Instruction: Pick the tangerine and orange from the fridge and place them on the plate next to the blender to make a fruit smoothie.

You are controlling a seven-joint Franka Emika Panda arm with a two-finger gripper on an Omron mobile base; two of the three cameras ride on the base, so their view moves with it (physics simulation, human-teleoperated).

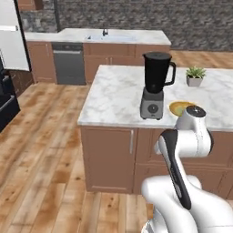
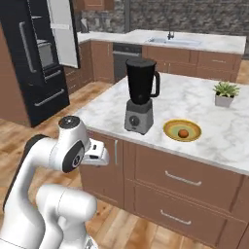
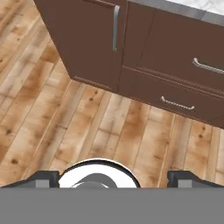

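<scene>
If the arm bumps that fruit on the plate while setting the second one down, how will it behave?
The fruit is small and round, so it would likely roll. The plate is shallow with a low rim, which may not stop it. It sits near the counter edge, so a hard nudge might send it off.

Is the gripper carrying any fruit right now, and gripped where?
Nothing is held: the gripper is open, its dark fingertips spread wide with bare wooden floor beyond them.

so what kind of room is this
A home kitchen, rendered: a marble island counter bearing a blender and a plate, a sink along the back wall, and a tall black fridge standing open.
</scene>
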